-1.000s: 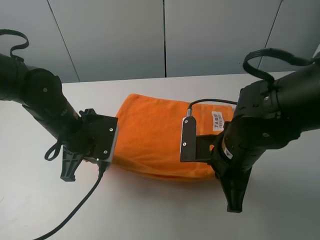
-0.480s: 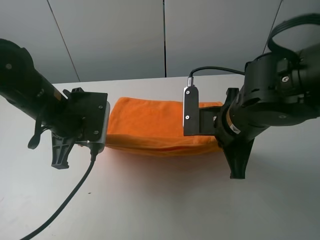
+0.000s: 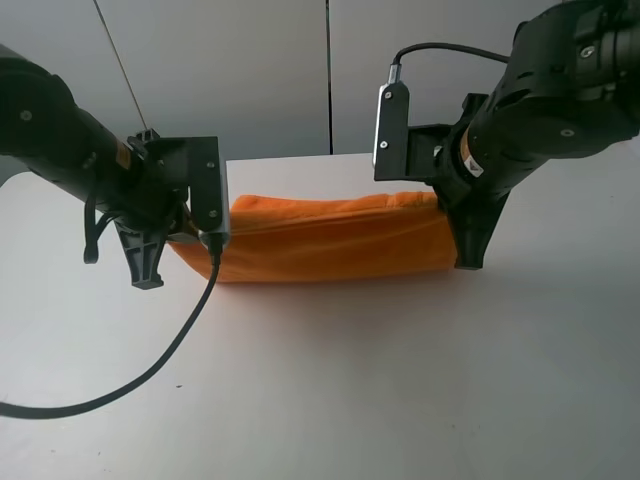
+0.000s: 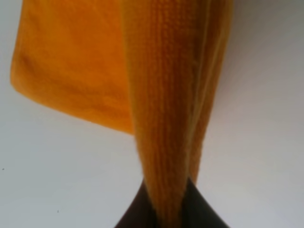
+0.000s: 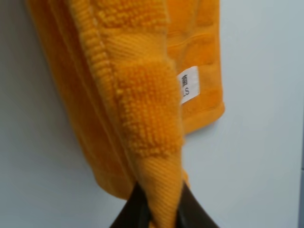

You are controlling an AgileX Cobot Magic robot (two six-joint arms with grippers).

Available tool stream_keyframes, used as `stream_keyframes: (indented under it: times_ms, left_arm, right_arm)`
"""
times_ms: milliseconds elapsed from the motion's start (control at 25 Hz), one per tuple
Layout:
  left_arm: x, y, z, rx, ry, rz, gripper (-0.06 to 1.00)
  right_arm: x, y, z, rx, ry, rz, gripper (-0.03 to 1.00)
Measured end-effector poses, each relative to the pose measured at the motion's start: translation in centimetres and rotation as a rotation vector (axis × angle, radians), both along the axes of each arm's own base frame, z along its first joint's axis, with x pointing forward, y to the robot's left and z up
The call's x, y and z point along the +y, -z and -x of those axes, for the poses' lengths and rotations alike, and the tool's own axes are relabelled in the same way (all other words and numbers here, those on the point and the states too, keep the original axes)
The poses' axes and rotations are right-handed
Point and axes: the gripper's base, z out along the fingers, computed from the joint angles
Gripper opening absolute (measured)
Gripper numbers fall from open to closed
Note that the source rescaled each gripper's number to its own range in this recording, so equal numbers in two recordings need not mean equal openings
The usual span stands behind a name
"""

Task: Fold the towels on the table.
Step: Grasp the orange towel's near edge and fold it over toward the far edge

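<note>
Lab — white table (image 3: 400,400), grey wall panels (image 3: 250,70)

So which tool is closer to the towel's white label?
Right. The right tool grips the towel end that carries the label; the left tool holds the opposite end.

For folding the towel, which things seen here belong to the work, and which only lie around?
Belong to the job:
orange towel, held up at both ends
left gripper and right gripper, each shut on it
white table under it

Just there:
black cable trailing over the table
grey wall panels behind
</note>
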Motion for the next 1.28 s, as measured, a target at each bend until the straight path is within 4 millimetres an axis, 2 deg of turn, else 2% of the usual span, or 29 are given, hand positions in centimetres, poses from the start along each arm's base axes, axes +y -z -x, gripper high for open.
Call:
stream_keyframes:
  times_ms: [200, 480, 640, 880, 1040, 1280]
  left_arm:
    - [-0.2, 0.1, -1.6, -0.046, -0.081, 0.027, 0.0]
    - [-1.3, 2.4, -3.9, -0.065, -0.113, 0.035, 0.0]
    - [-1.8, 2.9, -5.6, -0.097, -0.121, 0.04, 0.0]
    - [-1.5, 2.4, -8.2, -0.167, -0.14, 0.082, 0.0]
    - [-1.1, 2.2, -9.0, -0.203, -0.135, 0.096, 0.0]
    - [-1.3, 3.9, -9.6, -0.194, -0.115, 0.096, 0.0]
  right_arm:
    - [0.2, 1.1, -2.0, -0.006, -0.007, 0.05, 0.0]
    - [-0.6, 2.7, -5.1, 0.0, 0.032, 0.063, 0.0]
    - [-1.5, 2.6, -6.0, -0.018, 0.05, 0.025, 0.0]
    - [-2.7, 2.4, -7.2, -0.055, 0.058, -0.041, 0.0]
    - [-2.9, 3.3, -7.9, -0.058, 0.037, -0.046, 0.0]
    - [-3.3, 4.7, -8.5, -0.038, 0.024, -0.028, 0.0]
